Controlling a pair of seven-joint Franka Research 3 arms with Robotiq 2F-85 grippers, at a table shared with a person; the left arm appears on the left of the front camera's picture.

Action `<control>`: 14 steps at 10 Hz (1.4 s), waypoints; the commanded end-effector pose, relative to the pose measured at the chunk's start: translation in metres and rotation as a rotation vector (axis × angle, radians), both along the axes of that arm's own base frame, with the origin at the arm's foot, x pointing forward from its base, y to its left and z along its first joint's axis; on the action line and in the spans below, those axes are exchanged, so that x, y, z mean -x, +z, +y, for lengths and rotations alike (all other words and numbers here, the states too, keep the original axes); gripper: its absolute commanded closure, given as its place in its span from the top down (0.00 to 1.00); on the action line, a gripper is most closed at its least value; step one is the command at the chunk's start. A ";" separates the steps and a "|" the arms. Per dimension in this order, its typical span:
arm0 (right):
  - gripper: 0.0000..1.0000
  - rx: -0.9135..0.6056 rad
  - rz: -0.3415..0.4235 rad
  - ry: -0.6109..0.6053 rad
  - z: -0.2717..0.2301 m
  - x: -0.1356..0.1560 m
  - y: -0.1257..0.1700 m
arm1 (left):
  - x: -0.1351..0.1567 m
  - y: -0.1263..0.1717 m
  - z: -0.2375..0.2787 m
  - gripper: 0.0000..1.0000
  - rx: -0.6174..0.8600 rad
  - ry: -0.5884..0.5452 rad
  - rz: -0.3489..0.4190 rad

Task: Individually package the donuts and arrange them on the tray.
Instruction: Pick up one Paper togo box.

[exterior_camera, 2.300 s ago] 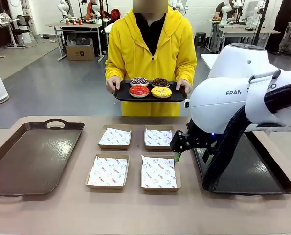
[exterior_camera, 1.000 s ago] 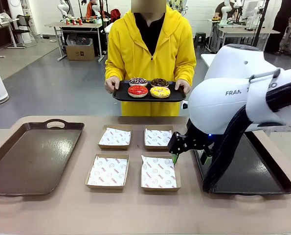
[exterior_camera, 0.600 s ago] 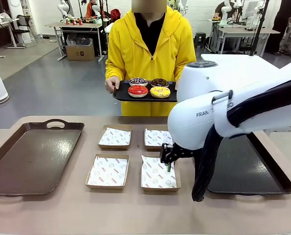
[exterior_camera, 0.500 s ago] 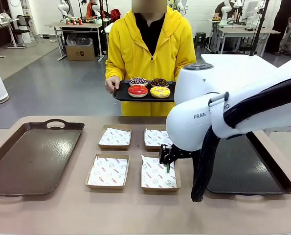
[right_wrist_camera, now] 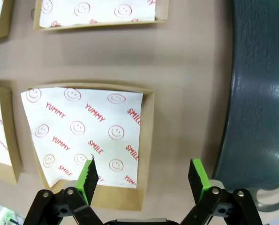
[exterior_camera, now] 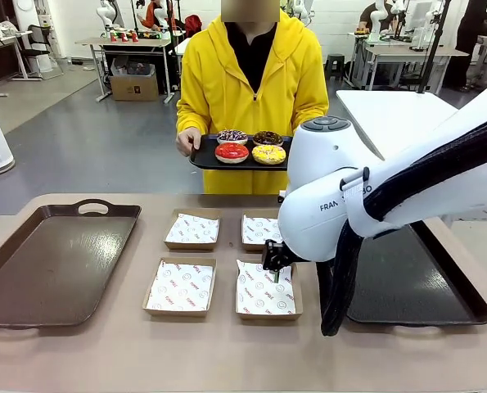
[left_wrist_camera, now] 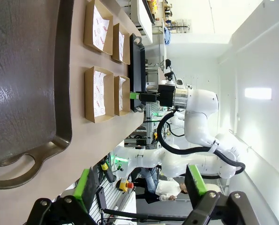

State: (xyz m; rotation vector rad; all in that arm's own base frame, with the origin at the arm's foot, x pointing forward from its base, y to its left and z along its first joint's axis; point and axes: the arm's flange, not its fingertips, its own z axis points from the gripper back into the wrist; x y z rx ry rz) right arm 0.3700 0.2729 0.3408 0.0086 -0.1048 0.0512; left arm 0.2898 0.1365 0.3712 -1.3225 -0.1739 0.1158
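The four donuts are not on the table yet. They sit in a two-by-two cluster on a black serving tray that the person at 12 o'clock holds level in both hands, probably so the robot can pick from it. At the table's centre four cardboard boxes lie open, each lined with smiley-print paper and ready to take one donut apiece. The right gripper hangs low over the box at 5 o'clock of that group, its green pads spread wide with nothing between them. It seems to be checking or lining up on the packaging, not fetching. The left gripper is parked out at 9 o'clock beside the brown handled tray, its fingers also apart and empty. A dark tray lies bare at 3 o'clock. Either tray could receive the filled boxes. Judged from this, packaging has not yet begun.
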 end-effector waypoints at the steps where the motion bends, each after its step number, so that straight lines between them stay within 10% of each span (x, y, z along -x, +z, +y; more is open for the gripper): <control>1: 1.00 -0.013 -0.032 -0.024 0.001 -0.003 -0.012 | 0.001 0.001 0.001 1.00 0.011 0.011 -0.014; 6: 1.00 -0.021 0.011 -0.041 -0.004 -0.003 -0.021 | 0.001 0.001 0.001 1.00 0.011 0.011 -0.014; 7: 0.90 -0.014 0.025 -0.044 -0.004 -0.003 -0.023 | 0.001 0.001 0.001 1.00 0.011 0.011 -0.014; 8: 0.41 -0.016 0.031 -0.042 -0.005 -0.003 -0.024 | 0.001 0.001 0.001 1.00 0.011 0.011 -0.014; 9: 0.31 -0.015 0.037 -0.047 -0.005 -0.002 -0.025 | 0.001 0.001 0.001 1.00 0.011 0.011 -0.014; 10: 0.00 -0.013 0.041 -0.051 -0.005 -0.002 -0.026 | 0.001 0.001 0.001 1.00 0.011 0.011 -0.014; 14: 0.00 -0.010 0.048 -0.059 -0.005 -0.001 -0.027 | 0.001 0.001 0.001 1.00 0.011 0.011 -0.014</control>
